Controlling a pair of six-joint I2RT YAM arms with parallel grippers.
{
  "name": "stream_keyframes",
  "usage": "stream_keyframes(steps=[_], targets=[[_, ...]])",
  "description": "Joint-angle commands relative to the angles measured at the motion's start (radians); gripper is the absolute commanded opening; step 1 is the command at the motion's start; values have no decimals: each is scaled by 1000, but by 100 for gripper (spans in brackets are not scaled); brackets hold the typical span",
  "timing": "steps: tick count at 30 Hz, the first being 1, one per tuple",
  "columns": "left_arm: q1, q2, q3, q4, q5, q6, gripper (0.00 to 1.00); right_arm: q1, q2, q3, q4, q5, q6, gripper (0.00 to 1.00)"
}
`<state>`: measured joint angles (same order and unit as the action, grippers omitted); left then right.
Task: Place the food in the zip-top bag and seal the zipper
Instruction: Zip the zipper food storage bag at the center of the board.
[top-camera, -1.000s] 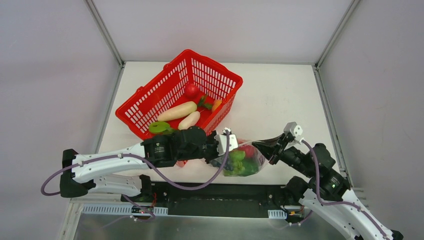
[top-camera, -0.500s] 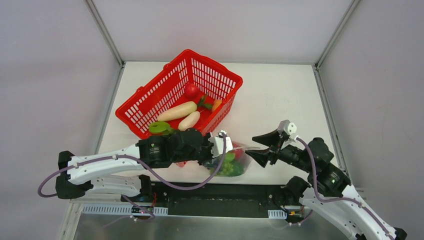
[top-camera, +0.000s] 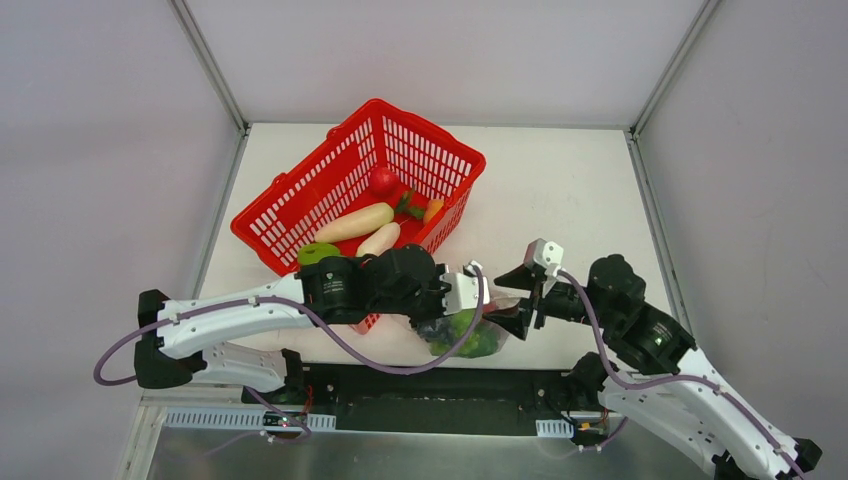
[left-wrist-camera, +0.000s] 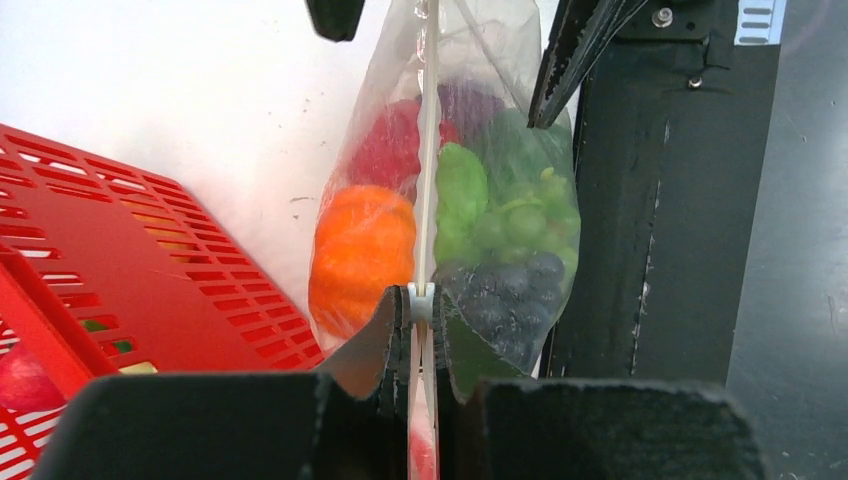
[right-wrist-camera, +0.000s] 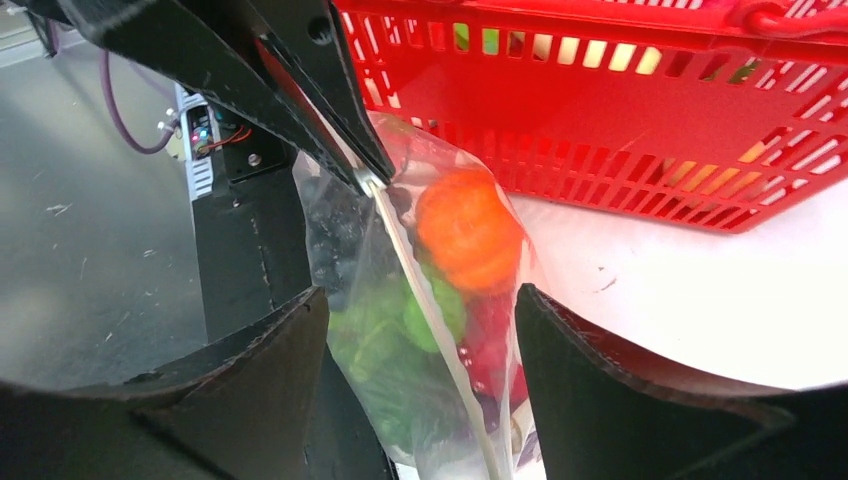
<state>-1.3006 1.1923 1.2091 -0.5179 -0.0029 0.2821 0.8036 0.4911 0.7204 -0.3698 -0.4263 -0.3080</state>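
Because the zip-top bag (top-camera: 480, 338) is thin, floppy film that looks weighed down by the food (left-wrist-camera: 362, 250), I judge the zipper (left-wrist-camera: 428, 150), its one stiff edge, the only sound hold. My left pincer (left-wrist-camera: 421, 318) is clenched on that strip at the bottom centre of its wrist view. My right pincer (right-wrist-camera: 418, 300) stands released, a finger either side of the pouch, which sits lower centre overhead, near the red basket (top-camera: 430, 155).

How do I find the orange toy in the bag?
Find the red basket. By its near side, the left claw pinches a clear bag of toy food. Inside, the orange toy is the only orange lump among green, red and purple pieces.
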Motion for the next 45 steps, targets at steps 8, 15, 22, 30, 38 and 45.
stream_keyframes(steps=[8,15,22,30,38,45], targets=[[5,2,50,37,49,14,0,-2,115,34,29,-148,-89,71],[6,6,35,52,53,12,0,-2,116,3,59,-171,-85,65],[7,-2,26,67,59,3,0,-2,160,5,75,-176,-85,47],[18,-38,-22,90,38,-15,0,-2,114,-47,136,-136,-50,20],[29,-85,-77,115,18,-31,0,-2,78,-65,148,-106,-23,0],[36,-156,-168,122,-36,-72,0,-2,66,-74,153,-44,0,0]])
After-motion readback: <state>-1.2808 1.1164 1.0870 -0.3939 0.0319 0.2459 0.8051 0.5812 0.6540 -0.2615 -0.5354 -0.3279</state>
